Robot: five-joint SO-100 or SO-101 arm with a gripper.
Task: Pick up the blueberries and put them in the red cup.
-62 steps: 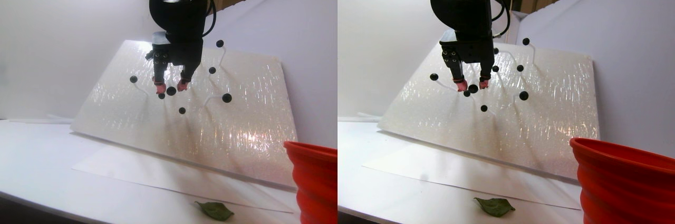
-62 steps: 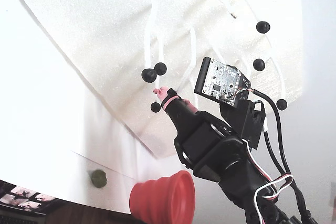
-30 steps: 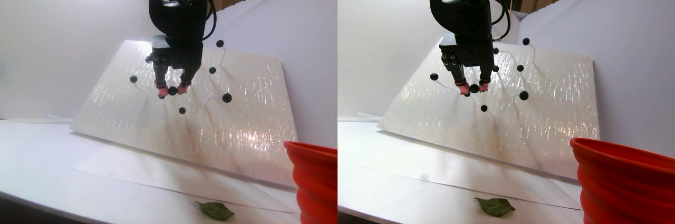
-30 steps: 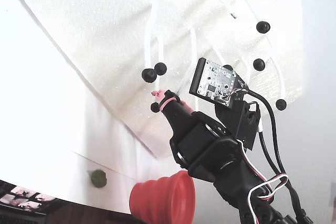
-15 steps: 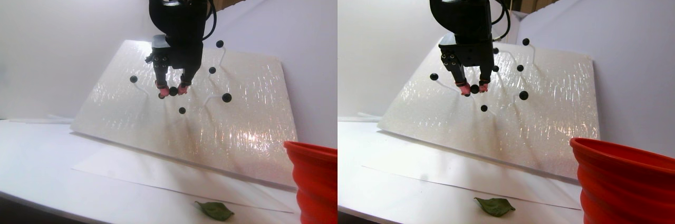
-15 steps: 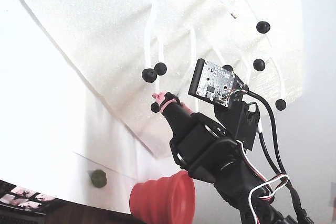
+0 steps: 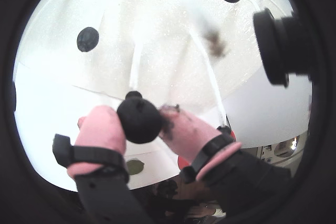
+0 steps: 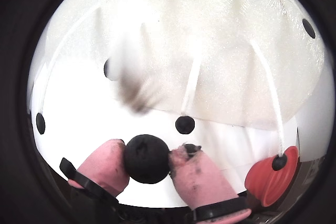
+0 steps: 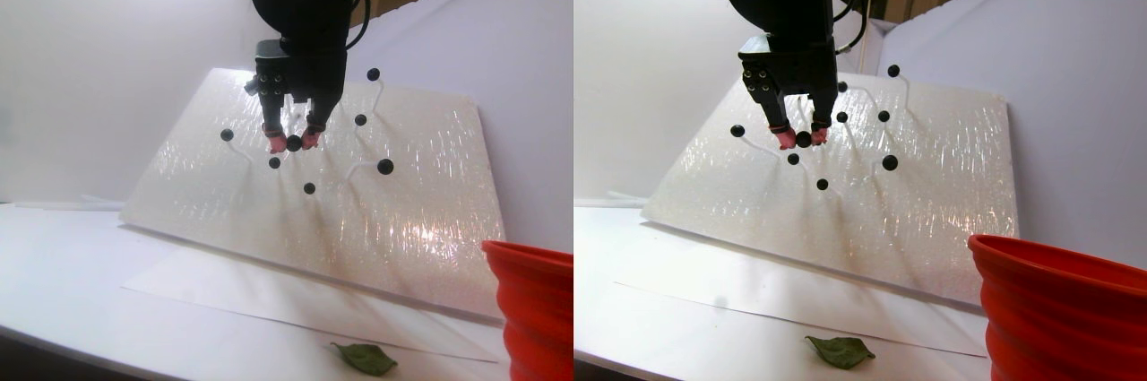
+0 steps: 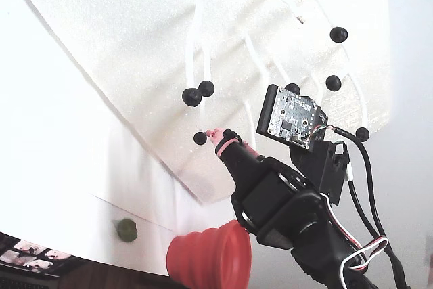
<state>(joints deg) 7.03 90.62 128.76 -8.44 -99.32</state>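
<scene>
Pink-tipped pincer (image 8: pixel 148 162) clamped on one blueberry (image 8: pixel 146 158); red cup (image 9: pixel 534 305) well apart, lower right

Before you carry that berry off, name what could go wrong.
The gripper pinches the blueberry only between its pink fingertips, so the round ball may slip out on the way.

The red cup stands low and well off to the right in the stereo pair view; a long carry risks a miss.

Another berry sits close below and could be knocked.
</scene>
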